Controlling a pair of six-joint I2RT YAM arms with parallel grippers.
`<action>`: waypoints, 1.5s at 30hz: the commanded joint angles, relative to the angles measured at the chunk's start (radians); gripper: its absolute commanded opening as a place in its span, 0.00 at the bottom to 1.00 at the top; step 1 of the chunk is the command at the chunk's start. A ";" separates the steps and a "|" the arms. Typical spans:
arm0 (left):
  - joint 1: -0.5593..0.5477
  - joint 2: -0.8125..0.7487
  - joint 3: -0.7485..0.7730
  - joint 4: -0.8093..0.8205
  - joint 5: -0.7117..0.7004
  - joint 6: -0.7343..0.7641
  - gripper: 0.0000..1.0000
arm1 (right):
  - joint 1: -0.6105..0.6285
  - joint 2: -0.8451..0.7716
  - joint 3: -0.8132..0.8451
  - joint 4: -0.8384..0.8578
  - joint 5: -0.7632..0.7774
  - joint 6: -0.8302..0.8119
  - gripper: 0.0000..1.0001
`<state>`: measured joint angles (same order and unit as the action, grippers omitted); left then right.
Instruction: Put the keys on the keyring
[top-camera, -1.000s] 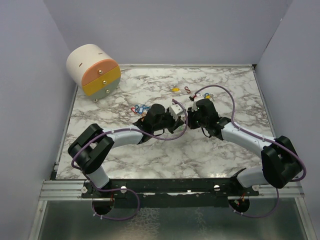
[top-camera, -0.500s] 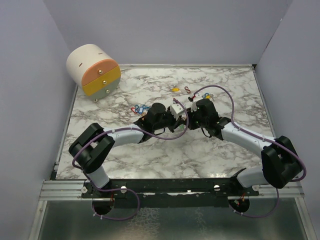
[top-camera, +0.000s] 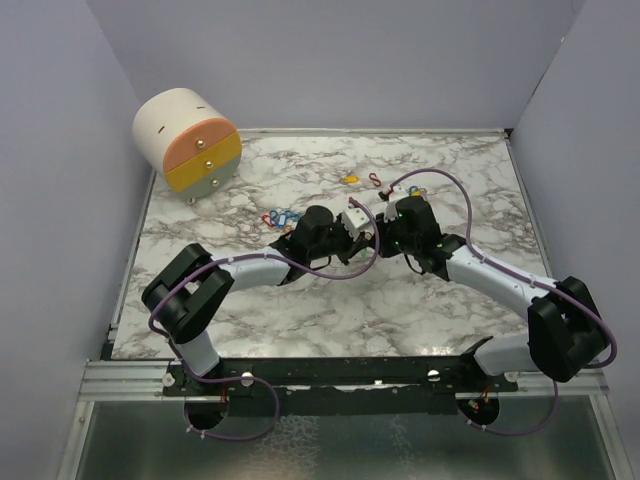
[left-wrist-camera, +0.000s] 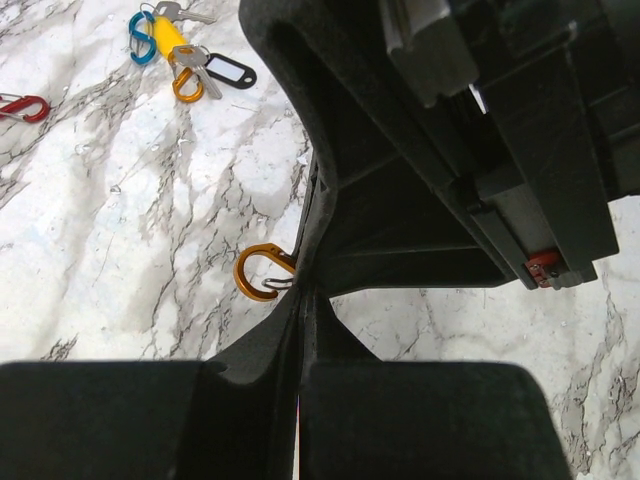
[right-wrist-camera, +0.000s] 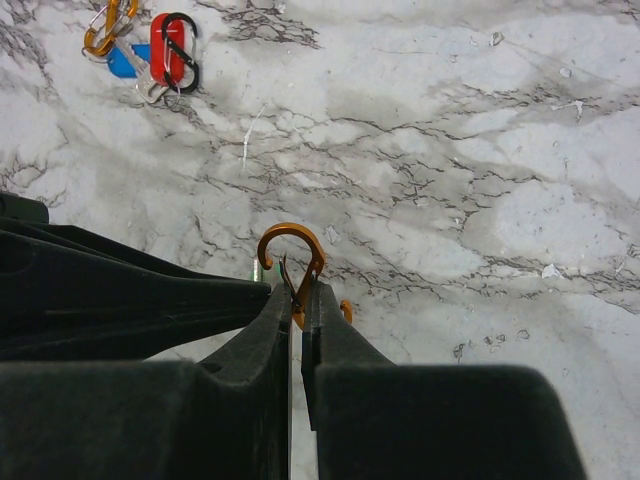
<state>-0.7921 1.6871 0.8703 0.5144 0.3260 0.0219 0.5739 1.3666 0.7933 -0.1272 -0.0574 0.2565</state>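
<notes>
Marbled tabletop (top-camera: 300, 312) (grey-veined white) between plain lilac walls (top-camera: 330, 60)

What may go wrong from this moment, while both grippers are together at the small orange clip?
1. The left gripper and the right gripper both appear shut at one orange clip, with only the right one holding it, by the fingertips. If the arms move unevenly, it may slip out or bend.
2. The gripper bodies look nearly touching in the top view, so a small correction might make them collide.
</notes>
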 joint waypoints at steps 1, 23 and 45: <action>-0.002 0.007 0.035 0.033 0.003 0.027 0.00 | 0.000 -0.022 -0.006 0.024 -0.033 -0.010 0.01; -0.002 0.020 0.032 0.035 0.024 0.038 0.00 | 0.000 -0.015 -0.011 0.020 -0.006 0.009 0.01; -0.018 -0.057 -0.010 0.039 0.080 0.042 0.00 | -0.019 -0.023 0.026 -0.030 0.108 0.109 0.01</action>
<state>-0.8066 1.6592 0.8726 0.5232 0.3820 0.0486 0.5613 1.3647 0.7902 -0.1429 0.0238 0.3531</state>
